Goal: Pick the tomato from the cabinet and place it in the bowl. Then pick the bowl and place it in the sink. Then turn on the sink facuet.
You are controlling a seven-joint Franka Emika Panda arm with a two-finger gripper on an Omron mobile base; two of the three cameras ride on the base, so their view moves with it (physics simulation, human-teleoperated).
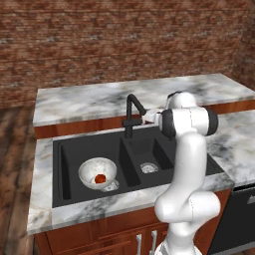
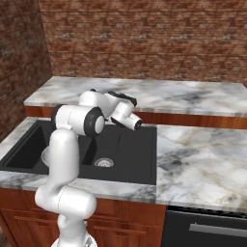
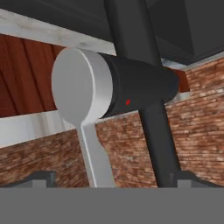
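Note:
The marbled bowl (image 1: 97,171) sits in the left basin of the black sink (image 1: 69,154), with the small red tomato (image 1: 100,178) inside it. Behind the divider between the basins rises the black sink faucet (image 1: 130,112). My gripper (image 1: 145,118) is right beside the faucet's stem, at the height of its handle. In the hand view the faucet's black handle body (image 3: 140,87) and its grey lever (image 3: 94,153) are very close, between my open gripper's (image 3: 116,179) dark fingertips (image 3: 39,177). Nothing is held. The cabinet is below the sink.
A raised marble counter (image 1: 99,97) runs behind the sink, below a brick wall (image 1: 124,40). More marble counter (image 2: 202,159) extends to the right, over a dark dishwasher front (image 2: 207,226). The right basin has a steel drain (image 1: 149,168).

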